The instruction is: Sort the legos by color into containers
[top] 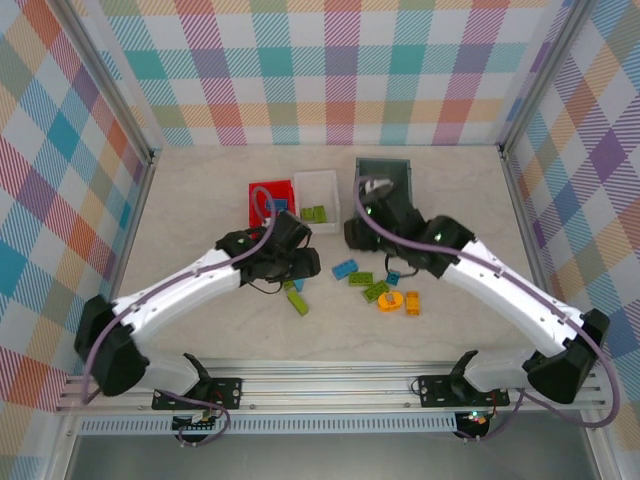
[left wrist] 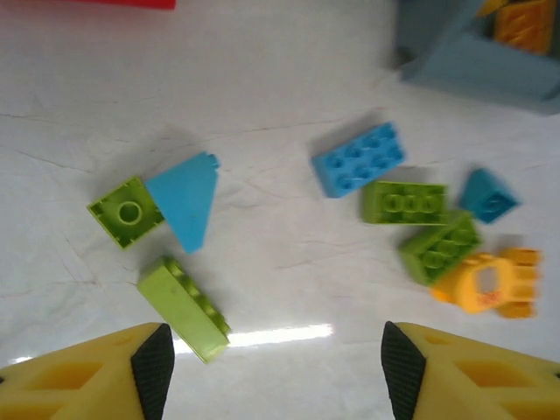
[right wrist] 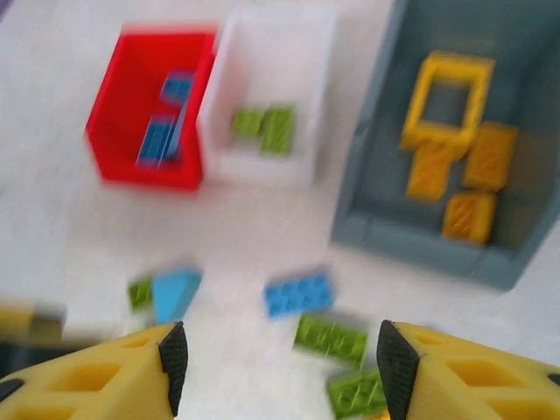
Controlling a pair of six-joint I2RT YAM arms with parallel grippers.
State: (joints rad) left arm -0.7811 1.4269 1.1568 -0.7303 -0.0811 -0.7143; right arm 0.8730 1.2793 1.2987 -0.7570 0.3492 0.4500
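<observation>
The big grey bin [right wrist: 411, 236], white bin [right wrist: 262, 166] and red bin [right wrist: 144, 175] sit far ahead of the right fingers [right wrist: 173, 363], which are wide open and empty. The left fingers [left wrist: 156, 363], wide and empty too, should I think close around the long green lego [left wrist: 185, 308] just ahead, missing the blue wedge [left wrist: 185, 201] beyond.

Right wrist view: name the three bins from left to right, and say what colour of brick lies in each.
red bin holding blue bricks → white bin holding green bricks → grey bin holding yellow pieces
</observation>
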